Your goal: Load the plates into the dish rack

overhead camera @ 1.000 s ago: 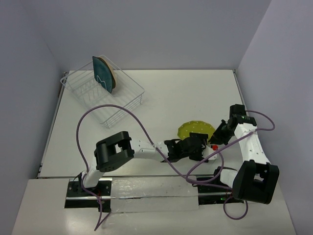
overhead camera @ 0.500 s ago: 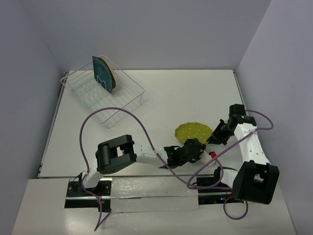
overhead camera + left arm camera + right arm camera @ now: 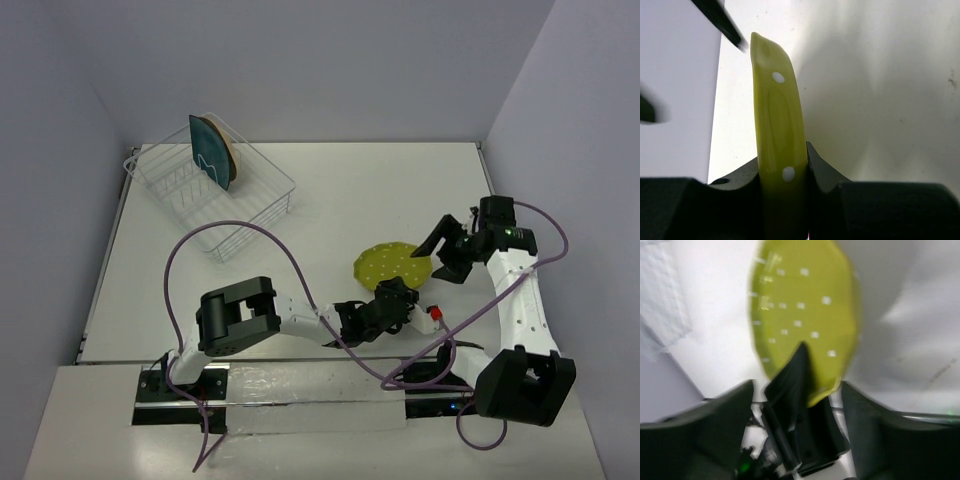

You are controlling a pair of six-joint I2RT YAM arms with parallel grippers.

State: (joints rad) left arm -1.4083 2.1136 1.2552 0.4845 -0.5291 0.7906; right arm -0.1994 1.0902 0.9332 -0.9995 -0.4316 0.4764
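The yellow-green dotted plate (image 3: 390,264) is tilted up off the table right of centre, and my left gripper (image 3: 397,298) is shut on its near rim. In the left wrist view the plate's edge (image 3: 781,115) stands upright, pinched between my left gripper's (image 3: 783,172) jaws. My right gripper (image 3: 437,254) is open just right of the plate and clear of it. Its wrist view shows the plate (image 3: 805,305) ahead, with the right gripper (image 3: 796,390) spread wide. The dish rack (image 3: 250,220) sits at the back left. It holds the teal plate (image 3: 208,150) and the cream plate (image 3: 231,156) upright.
A small red thing (image 3: 437,312) sits on the left gripper. A purple cable (image 3: 215,232) loops over the table in front of the rack. Grey walls close in the table on both sides and at the back.
My left gripper has shut on the plate's near rim. My right gripper has opened, let go of the plate's right side and drawn back up. The plate has shifted slightly left.
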